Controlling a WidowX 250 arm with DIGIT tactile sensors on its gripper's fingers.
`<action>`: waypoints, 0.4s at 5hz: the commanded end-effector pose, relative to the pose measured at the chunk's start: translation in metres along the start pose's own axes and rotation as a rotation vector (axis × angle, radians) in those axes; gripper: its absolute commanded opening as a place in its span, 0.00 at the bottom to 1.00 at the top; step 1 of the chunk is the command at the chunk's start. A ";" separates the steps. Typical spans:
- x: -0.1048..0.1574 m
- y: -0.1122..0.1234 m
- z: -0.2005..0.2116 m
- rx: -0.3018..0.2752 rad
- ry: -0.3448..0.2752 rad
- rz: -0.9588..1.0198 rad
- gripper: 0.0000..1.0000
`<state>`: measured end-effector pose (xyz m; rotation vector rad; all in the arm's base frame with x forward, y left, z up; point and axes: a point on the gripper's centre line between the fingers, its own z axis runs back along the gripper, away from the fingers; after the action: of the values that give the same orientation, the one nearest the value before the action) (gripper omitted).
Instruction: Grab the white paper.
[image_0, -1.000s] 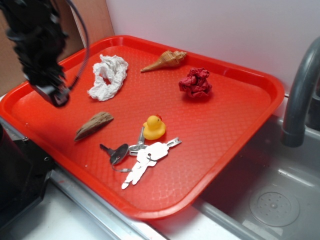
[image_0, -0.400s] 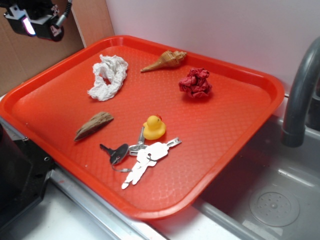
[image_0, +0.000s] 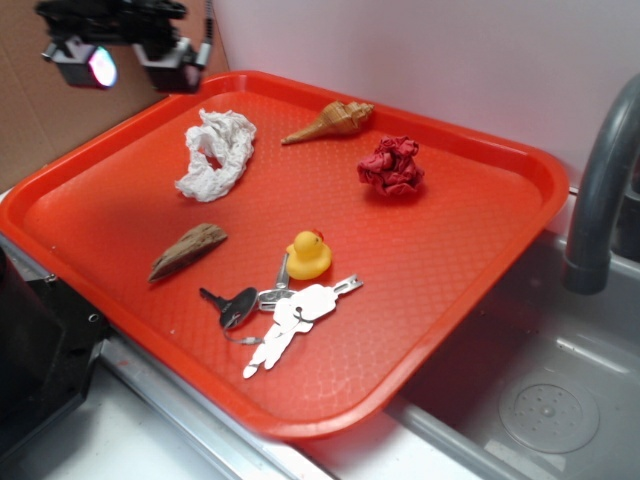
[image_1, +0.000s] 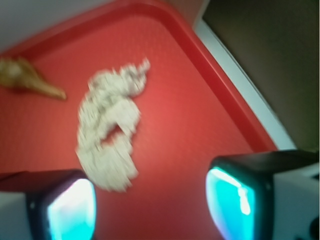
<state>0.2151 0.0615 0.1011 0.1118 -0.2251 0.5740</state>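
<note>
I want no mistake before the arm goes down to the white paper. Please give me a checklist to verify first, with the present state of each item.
1. Gripper open: ok, both fingers stand apart in the wrist view.
2. Gripper empty: ok.
3. White paper free, apart from the shell and the wood piece: ok.
4. Gripper over the paper: roughly ok, it hangs above the tray near the far left corner.
5. Paper in wrist view: ok, though blurred.
6. Exact height above the tray: cannot tell.
</note>
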 end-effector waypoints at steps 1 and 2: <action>0.030 -0.033 -0.056 -0.003 0.037 -0.005 1.00; 0.037 -0.035 -0.083 0.018 0.058 -0.047 1.00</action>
<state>0.2664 0.0693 0.0209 0.1208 -0.1108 0.5209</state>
